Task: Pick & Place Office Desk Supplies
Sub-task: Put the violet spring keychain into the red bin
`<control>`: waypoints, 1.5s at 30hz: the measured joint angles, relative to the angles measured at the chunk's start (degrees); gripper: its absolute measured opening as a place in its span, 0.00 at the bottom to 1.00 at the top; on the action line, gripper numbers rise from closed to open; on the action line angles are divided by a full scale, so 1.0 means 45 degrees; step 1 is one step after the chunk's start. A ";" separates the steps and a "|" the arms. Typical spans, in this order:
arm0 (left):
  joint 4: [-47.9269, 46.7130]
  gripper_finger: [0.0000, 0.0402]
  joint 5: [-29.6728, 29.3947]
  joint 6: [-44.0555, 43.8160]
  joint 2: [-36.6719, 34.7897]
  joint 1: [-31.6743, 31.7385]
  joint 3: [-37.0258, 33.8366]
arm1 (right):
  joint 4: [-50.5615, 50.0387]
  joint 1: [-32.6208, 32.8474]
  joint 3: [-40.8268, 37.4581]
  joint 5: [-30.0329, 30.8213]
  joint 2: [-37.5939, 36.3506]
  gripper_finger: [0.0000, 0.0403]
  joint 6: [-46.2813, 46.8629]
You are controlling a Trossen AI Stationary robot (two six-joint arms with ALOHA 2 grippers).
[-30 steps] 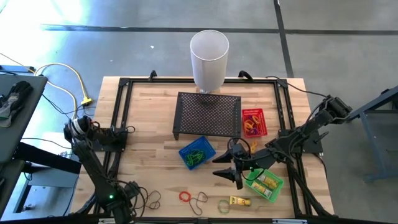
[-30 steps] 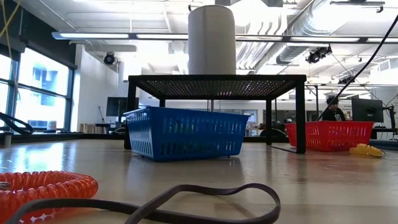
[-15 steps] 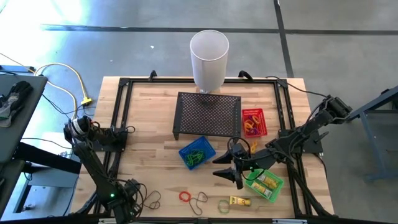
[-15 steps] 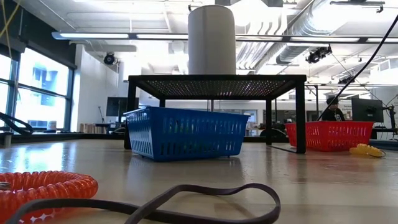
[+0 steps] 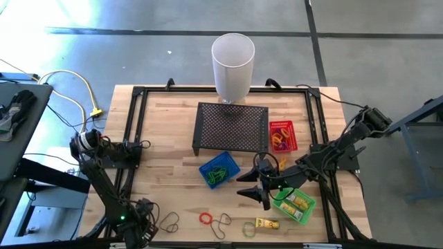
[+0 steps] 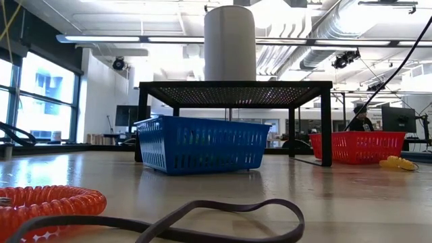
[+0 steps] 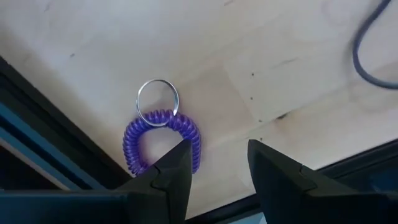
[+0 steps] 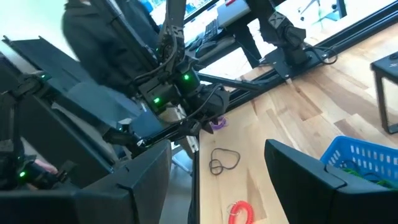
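High view, table: the wooden table [image 5: 166, 138] is carrying the black mesh stand [image 5: 232, 124], with the white cylinder [image 5: 232, 66] behind it, and three baskets.
Baskets: the blue basket [image 5: 219, 169] is holding green bands, the red basket [image 5: 282, 135] mixed bands, the green basket [image 5: 294, 202] yellow pieces.
Right gripper: the right gripper [image 5: 252, 185] is hovering with its jaws released and spread wide, nothing between them; the green basket is lying just beside them, the blue basket a little ahead.
Left gripper: the left gripper [image 7: 217, 171] is moving down and turning, low over the table's near left corner, jaws parted and clasping nothing.
Task thing: the purple coil band [image 7: 163, 142] is lying flat on the wood just ahead of the left jaws, partly under one fingertip, apart from both.
Appearance: a tightly wound, C-shaped purple coil with a thin metal ring [image 7: 157, 102] on its far end.
Handling, judged: springy and light, likely to slide or roll when pinched.
Step in hand, judged: centre the jaws astride the coil's arc, not the ring, descend until the tips are nearly meeting the wood, then close slowly.
Remaining loose items: a red coil [image 5: 205, 218], a dark band [image 5: 222, 222] and a yellow piece [image 5: 267, 223] are lying along the near edge.
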 joint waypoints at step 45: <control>0.0748 0.01 -0.2177 0.0432 -0.1137 0.0873 0.0143 | 0.0197 0.0284 0.0000 -0.0631 0.0001 0.61 0.0255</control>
